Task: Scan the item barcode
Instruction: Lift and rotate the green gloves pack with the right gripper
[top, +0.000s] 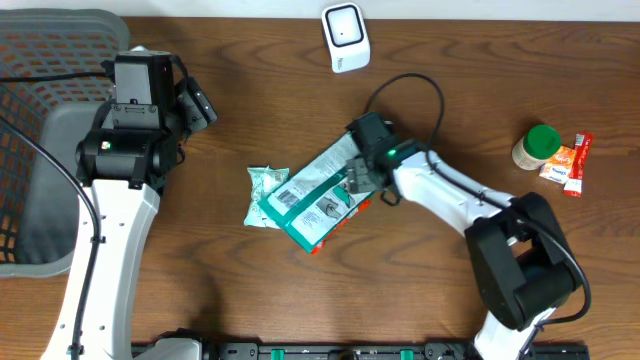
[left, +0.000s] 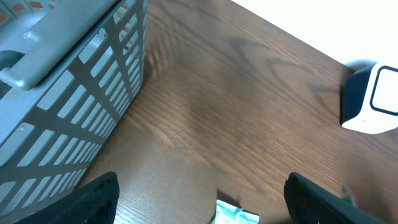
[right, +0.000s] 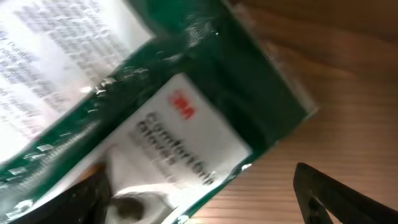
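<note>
table (top: 250, 90): brown wood grain | basket (left: 81, 99): grey lattice | scanner (top: 345, 38): white, dark-outlined window | package (top: 320, 195): green and white, black print, red logo | packet (top: 262, 190): pale green | jar (top: 538, 145): beige, green lid | sachets (top: 572, 165): orange, red

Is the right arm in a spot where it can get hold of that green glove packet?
Probably yes. The right gripper is open at one end of the green glove packet, with nothing between them, though the packet lies flat on the table.
</note>
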